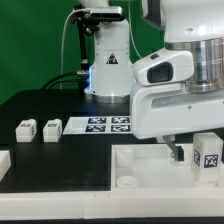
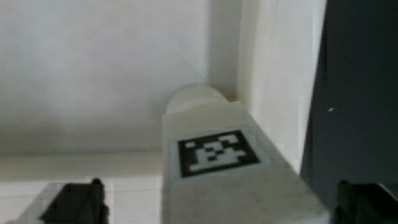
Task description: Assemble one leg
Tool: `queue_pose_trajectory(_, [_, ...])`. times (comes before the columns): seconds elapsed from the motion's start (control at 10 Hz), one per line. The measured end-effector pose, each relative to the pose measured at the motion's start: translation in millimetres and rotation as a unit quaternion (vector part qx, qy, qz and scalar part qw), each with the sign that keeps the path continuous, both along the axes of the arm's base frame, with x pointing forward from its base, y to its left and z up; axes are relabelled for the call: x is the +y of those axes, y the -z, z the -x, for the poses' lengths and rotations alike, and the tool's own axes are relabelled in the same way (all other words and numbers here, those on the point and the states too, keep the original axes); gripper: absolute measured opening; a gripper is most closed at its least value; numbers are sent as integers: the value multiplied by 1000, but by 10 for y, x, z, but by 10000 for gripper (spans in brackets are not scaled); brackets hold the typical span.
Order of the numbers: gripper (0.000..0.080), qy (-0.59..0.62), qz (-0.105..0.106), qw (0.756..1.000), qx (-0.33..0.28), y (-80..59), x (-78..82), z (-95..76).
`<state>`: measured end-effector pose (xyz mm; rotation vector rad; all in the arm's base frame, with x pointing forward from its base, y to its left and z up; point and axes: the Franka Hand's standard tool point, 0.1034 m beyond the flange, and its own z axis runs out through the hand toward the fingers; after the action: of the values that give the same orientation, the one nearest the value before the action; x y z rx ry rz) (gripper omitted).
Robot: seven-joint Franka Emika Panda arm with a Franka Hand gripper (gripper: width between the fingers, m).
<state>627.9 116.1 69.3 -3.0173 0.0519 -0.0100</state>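
Note:
A white leg (image 1: 208, 156) with a black-and-white tag stands at the exterior view's right, at the far right part of the large white tray (image 1: 90, 185). My gripper (image 1: 190, 152) has come down around it. One dark finger (image 1: 179, 152) shows just beside the leg. In the wrist view the tagged leg (image 2: 217, 150) lies between my two dark fingertips (image 2: 71, 203), with a gap on each side, so my gripper (image 2: 217, 205) is open and touches nothing. Two more legs (image 1: 25, 128) (image 1: 50, 127) stand on the black table at the exterior view's left.
The marker board (image 1: 100, 125) lies on the table behind the tray. The arm's white base (image 1: 108, 65) stands at the back, with cables beside it. Another white part (image 1: 3, 160) shows at the exterior view's left edge. Dark table (image 2: 356, 80) runs beside the tray.

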Motion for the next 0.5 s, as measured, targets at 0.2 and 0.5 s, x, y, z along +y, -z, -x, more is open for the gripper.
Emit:
queue_pose_trajectory(0.2, [344, 71, -5, 997, 10, 2, 20, 4])
queue_pose_trajectory(0.5, [294, 273, -16, 961, 38, 4, -21, -8])
